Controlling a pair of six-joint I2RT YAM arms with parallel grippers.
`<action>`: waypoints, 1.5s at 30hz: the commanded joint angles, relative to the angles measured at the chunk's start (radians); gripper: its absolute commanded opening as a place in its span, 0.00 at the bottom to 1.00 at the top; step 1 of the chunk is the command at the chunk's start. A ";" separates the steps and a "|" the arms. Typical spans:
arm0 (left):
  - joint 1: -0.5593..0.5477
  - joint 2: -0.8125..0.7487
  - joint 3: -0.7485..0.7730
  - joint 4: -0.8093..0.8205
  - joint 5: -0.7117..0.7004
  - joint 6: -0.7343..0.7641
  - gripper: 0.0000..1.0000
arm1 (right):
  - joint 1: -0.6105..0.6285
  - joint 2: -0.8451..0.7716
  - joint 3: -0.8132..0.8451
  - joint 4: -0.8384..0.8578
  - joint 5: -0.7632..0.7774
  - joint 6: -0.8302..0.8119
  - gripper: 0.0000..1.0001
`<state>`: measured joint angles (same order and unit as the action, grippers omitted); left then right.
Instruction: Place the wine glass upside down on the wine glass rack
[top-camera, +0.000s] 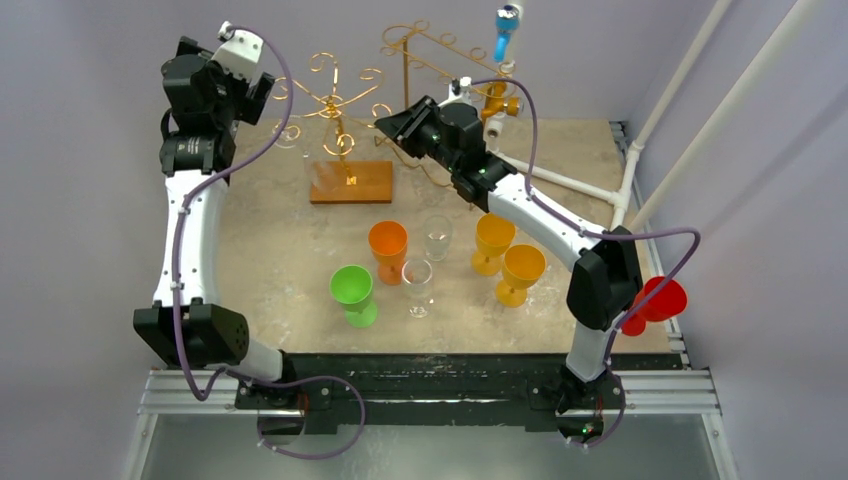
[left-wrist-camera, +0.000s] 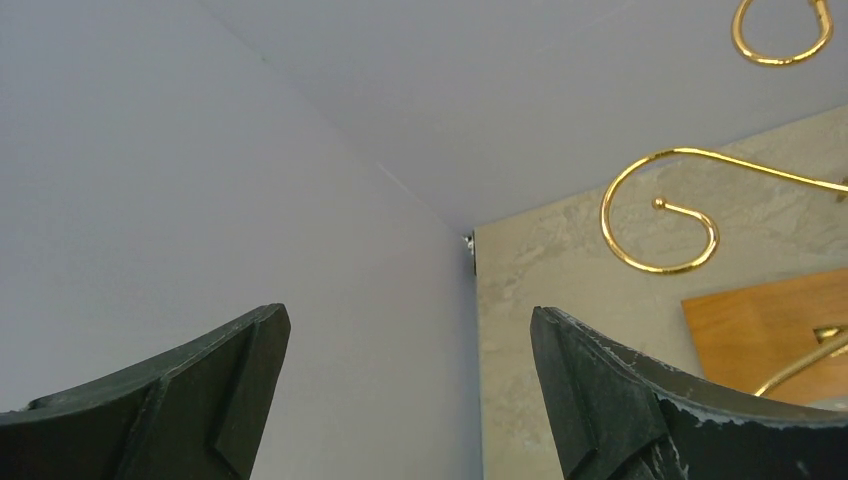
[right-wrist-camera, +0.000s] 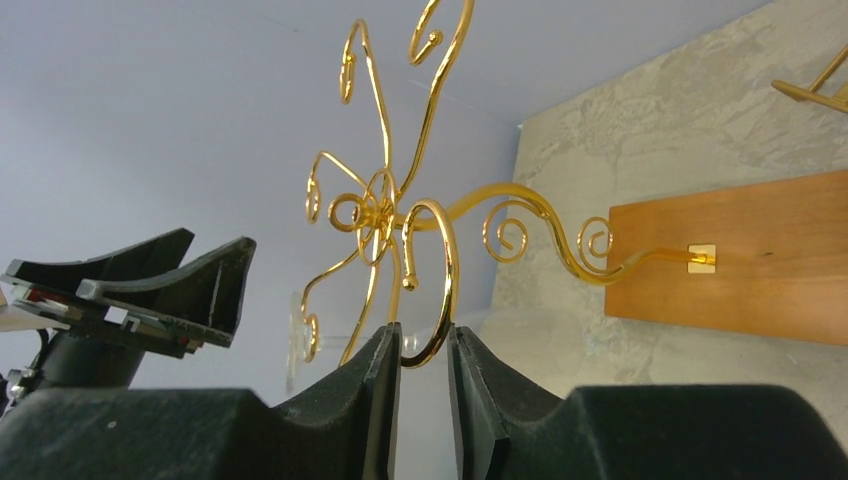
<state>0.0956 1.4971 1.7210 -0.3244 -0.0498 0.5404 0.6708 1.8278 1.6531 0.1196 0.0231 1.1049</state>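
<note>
The gold wire wine glass rack stands on a wooden base at the back middle of the table. A clear wine glass hangs by its foot from a hook on the rack's left side, its stem pointing away from the foot. My left gripper is high at the back left beside that hook. It is open with nothing between its fingers. My right gripper is at the rack's right side, and its narrow jaws are slightly open around a curled rack hook.
Near the table's middle stand an orange glass, a green one, two clear ones and two yellow ones. A red glass stands at the right edge. A second gold rack stands back right.
</note>
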 joint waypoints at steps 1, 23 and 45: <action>0.009 -0.080 0.000 -0.082 -0.050 -0.060 1.00 | -0.010 0.004 0.028 -0.065 0.000 -0.034 0.33; 0.035 -0.085 0.176 -0.395 0.236 -0.294 1.00 | -0.028 -0.186 -0.004 -0.200 0.077 -0.233 0.99; 0.036 -0.258 0.050 -0.558 0.489 -0.390 0.74 | 0.272 -0.208 0.146 -0.721 0.205 -0.784 0.95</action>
<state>0.1265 1.2984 1.8126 -0.8364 0.3523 0.2073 0.8707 1.6138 1.7973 -0.4892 0.1787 0.4656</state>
